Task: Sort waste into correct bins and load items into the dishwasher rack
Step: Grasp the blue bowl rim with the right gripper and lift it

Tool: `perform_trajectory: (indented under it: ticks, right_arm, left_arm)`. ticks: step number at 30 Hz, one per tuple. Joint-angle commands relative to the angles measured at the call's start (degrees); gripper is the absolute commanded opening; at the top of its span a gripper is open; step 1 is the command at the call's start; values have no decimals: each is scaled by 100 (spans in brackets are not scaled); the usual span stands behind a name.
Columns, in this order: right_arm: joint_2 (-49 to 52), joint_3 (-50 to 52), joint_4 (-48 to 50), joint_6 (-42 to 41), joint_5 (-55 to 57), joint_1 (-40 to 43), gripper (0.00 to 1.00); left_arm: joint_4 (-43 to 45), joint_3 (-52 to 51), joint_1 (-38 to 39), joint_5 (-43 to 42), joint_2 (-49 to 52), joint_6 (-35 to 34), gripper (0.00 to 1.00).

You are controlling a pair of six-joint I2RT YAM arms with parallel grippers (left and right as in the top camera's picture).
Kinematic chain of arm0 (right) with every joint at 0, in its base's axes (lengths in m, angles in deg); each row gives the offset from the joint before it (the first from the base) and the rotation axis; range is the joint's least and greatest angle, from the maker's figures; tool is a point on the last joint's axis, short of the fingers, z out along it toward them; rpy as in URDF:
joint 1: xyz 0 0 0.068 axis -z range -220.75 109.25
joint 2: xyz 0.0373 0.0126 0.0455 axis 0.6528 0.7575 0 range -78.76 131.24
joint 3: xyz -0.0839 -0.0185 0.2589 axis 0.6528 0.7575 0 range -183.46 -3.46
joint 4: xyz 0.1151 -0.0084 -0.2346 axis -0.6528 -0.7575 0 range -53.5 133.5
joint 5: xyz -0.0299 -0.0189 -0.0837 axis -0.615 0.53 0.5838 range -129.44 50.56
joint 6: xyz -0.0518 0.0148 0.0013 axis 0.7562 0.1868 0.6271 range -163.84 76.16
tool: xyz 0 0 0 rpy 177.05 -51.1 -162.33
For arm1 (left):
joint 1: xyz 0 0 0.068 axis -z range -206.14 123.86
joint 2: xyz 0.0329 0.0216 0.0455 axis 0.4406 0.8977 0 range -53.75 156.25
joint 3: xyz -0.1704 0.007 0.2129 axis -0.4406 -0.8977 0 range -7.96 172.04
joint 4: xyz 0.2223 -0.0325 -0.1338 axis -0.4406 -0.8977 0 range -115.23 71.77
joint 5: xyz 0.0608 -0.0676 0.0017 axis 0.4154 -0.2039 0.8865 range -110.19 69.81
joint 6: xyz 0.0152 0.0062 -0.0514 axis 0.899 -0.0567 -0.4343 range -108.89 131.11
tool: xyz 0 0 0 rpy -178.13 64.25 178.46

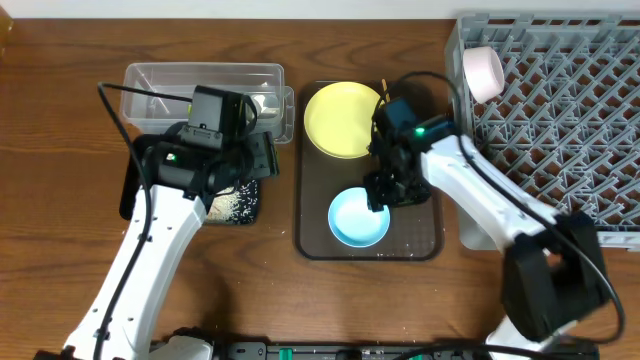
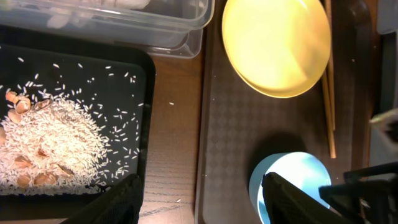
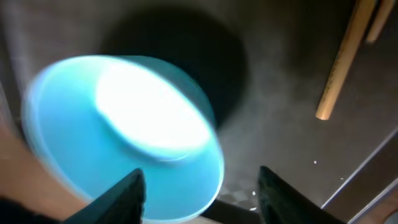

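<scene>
Two slips threaten. The right claw [image 3: 200,175] hangs part-open astride the rim of the blue bowl [image 3: 124,130], one finger inside and one outside, not pinching it. A shallow bite on that slick rim could let the bowl tip or skid on the serving tray [image 2: 230,124]. Chopsticks [image 2: 328,93] lie just beyond this claw beside the plate [image 1: 342,120], so a careless swing could knock them. The left claw [image 2: 200,186], wide open and empty, hovers beside the black tray [image 2: 148,112]; dipping there would scatter its rice [image 2: 56,143] and brown bits. Beyond that claw, the tub [image 1: 200,72] holds pale scraps. Off to the right claw's outer side, the rack [image 1: 560,110] holds a pink bowl [image 1: 484,72].
</scene>
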Motion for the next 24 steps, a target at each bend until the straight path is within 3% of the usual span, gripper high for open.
perform_trajectory:
  ticks: [1,7,10,11,16,20,24]
  right_arm:
    - [273,-11,-26,-55,260,-33,48]
    - [487,-9,22,-52,411,-37,34]
    - [544,-7,42,-52,413,-42,15]
    - [544,-7,44,-55,411,-42,1]
    - [404,-42,24,-138,413,24,1]
    - [-98,-317,-181,-140,463,286,1]
    - [-990,-850,-540,-214,1014,793,1]
  left_arm:
    - [-17,7,-17,33,72,-4,65]
    - [-20,4,-17,33,173,-4,65]
    - [-35,4,-17,35,225,-4,66]
    - [-35,4,-17,35,247,-4,66]
    - [-33,4,-17,35,267,-4,66]
    - [-33,4,-17,33,267,-4,81]
    - [-33,4,-17,33,267,-7,84]
